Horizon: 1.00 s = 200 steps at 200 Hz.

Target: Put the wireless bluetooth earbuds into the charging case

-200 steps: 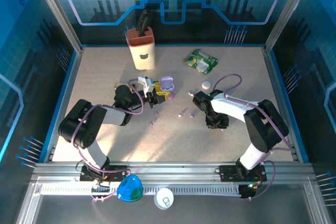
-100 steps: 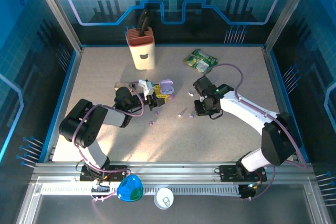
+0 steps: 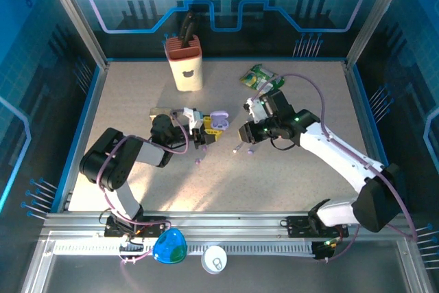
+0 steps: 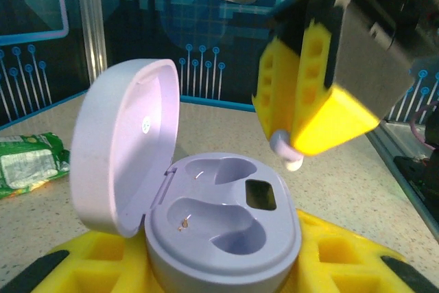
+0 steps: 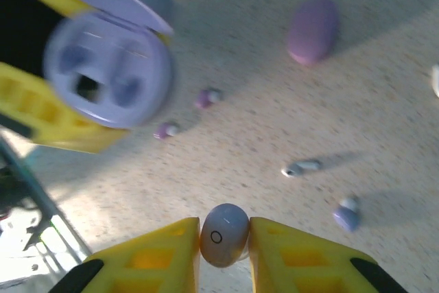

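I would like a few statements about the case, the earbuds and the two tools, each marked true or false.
1. The charging case has its lid open. True.
2. Both wells of the case hold earbuds. False: both are empty.
3. The right tool pinches one earbud. True.
4. The left tool holds nothing. False: it grips the charging case.
5. No earbuds lie on the table. False: several loose earbuds lie there.
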Available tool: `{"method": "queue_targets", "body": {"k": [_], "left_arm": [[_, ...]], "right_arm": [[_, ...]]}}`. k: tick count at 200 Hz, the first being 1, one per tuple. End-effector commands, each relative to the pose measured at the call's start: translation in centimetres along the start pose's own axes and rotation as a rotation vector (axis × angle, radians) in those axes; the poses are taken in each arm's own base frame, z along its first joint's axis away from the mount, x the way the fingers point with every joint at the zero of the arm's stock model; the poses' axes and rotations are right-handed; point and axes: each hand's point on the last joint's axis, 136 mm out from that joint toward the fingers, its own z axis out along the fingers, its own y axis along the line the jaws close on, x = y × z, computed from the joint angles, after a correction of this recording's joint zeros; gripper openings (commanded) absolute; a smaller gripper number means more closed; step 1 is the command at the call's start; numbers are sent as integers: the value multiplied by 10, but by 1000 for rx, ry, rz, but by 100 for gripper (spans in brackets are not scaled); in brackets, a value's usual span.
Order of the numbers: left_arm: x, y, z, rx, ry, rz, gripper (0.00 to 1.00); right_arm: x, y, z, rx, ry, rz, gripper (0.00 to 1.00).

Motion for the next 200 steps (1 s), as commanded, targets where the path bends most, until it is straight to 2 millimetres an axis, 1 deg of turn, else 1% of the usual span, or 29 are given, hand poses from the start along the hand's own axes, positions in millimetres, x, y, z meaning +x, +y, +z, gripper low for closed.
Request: {"method": "queue_targets", "body": {"k": [1,16,26,50,64,75,84,103,115,137,148,163,172,177,178,181,200], "left_arm": [[-4,-12,-1,72,-10,47,34],[-4,-17,0,102,-8,45,33],[-5,-20,0,123,-8,42,33],[-8,-26,2,150,-11,44,32],[-9,-27,3,152,-13,47,32],[-9,-21,3,116,-16,42,32],[-9,-11,2,62,-20,21,32],[-6,5,-2,-17,-21,28,32],[-4,10,-4,-50,-19,43,32],[-6,28,-9,-137,-27,47,32],[-8,38,-13,-185,-33,51,32],[-12,49,-17,-235,-41,63,32],[-13,53,-19,-252,-45,69,32],[-15,56,-21,-262,-49,73,32],[-15,56,-21,-265,-48,72,32],[-16,58,-22,-271,-50,73,32],[-21,61,-25,-295,-58,82,32]], "right_arm": [[-28,39,-18,-199,-126,-101,27],[-34,54,-25,-272,-166,-126,27],[-38,57,-28,-288,-177,-133,27],[-42,55,-23,-280,-164,-126,26],[-41,49,-16,-255,-142,-110,26],[-39,41,-11,-222,-132,-87,26],[-37,36,-8,-211,-131,-67,26],[-35,24,-7,-162,-141,-46,27],[-31,19,-7,-132,-142,-47,29],[-20,5,-2,-78,-155,-35,32],[-12,1,2,-68,-149,-23,37],[-1,-3,10,-69,-137,21,41],[8,-7,17,-66,-122,44,43],[8,-8,19,-62,-122,57,43],[13,-10,21,-58,-110,64,43],[19,-14,25,-49,-95,77,43],[37,-27,43,-1,-7,165,44]]}}
